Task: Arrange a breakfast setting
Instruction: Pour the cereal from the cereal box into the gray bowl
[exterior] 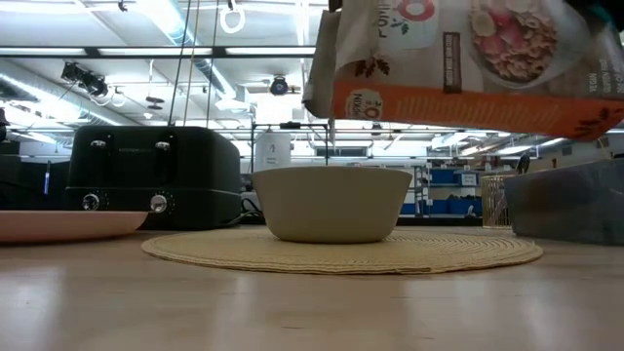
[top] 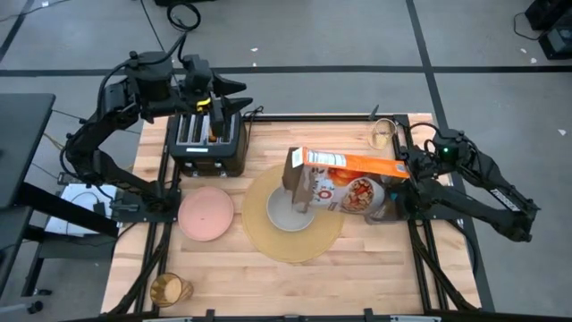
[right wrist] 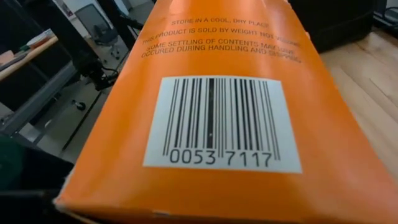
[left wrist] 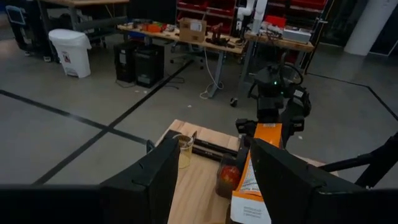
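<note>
Left gripper has its two dark fingers spread apart with nothing between them. Past the gap sits an orange cereal box, with a clear container tucked right beside it. Beyond one finger there's a small clear cup (pale yellow stuff inside). Right gripper clamps the box's far end.

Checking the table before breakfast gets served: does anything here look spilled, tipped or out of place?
Only the cereal box is off level: the right gripper holds it tipped on its side, open end over the grey bowl on the round placemat. That looks like pouring. No cereal shows on the table. The left gripper waits above the toaster.
</note>
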